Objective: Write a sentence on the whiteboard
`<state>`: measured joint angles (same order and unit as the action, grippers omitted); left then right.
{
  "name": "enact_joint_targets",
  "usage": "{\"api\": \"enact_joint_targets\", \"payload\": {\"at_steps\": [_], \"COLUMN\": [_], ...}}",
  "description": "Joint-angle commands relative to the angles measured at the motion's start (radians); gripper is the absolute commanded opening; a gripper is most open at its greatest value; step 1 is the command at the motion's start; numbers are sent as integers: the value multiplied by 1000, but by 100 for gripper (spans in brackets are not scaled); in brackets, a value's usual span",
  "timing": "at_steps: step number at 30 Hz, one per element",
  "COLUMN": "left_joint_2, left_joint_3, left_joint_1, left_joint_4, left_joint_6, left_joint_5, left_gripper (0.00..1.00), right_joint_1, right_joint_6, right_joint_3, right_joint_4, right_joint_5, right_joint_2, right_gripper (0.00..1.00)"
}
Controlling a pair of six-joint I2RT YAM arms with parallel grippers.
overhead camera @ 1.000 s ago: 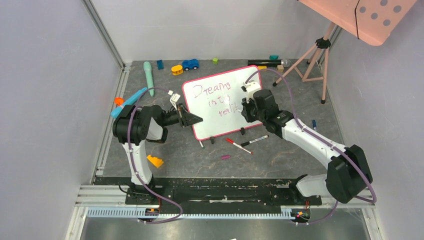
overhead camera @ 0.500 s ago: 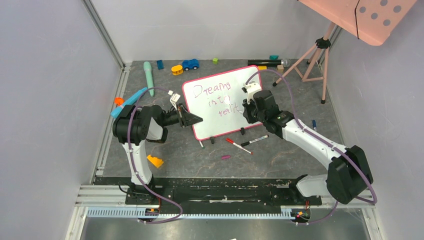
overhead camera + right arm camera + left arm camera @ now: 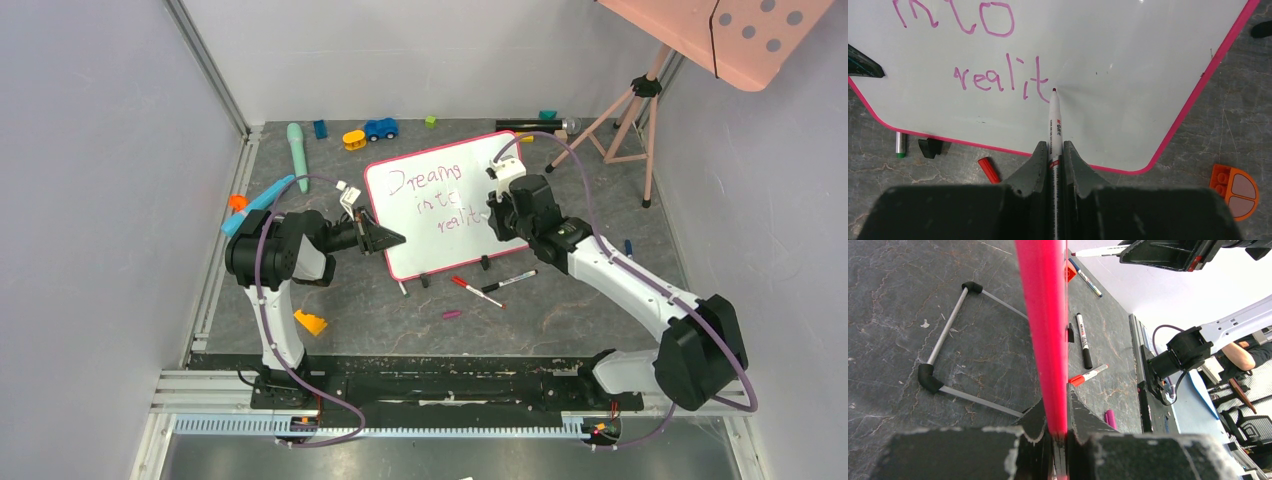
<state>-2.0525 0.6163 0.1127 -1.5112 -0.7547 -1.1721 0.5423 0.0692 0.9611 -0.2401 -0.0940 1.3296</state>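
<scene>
Nearly done, the sentence [image 3: 437, 202] lacks a last letter just ahead of the right gripper's [image 3: 1053, 150] pinched marker [image 3: 1054, 120]; the left gripper [image 3: 1055, 416] clamps the whiteboard [image 3: 1040, 315].

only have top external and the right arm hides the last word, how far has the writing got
Observer: Right wrist view shows the sentence ends at "realit"; the y is not yet written.
Operator: where's the pen tip
Observer: The marker, clamped in the right gripper, has its tip just right of the t, at the whiteboard surface.
Operator: board held firm?
Observer: Left wrist view shows the left gripper shut on the whiteboard's pink frame.
</scene>
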Motion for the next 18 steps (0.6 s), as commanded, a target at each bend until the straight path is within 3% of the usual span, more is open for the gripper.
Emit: {"api": "enact_joint_targets", "payload": {"at_steps": [1, 18], "left_joint_2": [-51, -52], "left_joint_3": [3, 5], "left_joint_1": [-10, -9], "left_joint_4": [-46, -46], "left_joint_6": [186, 184], "left_joint_5": [15, 12], "left_gripper": [2, 2], "right_joint_1": [-5, -12], "right_joint_6": [-13, -22], "right_joint_3": [37, 77], "right_joint_4": [44, 48], "right_joint_5": [-2, -13], "right_joint_2": [-43, 29], "right_gripper": [0, 0]}}
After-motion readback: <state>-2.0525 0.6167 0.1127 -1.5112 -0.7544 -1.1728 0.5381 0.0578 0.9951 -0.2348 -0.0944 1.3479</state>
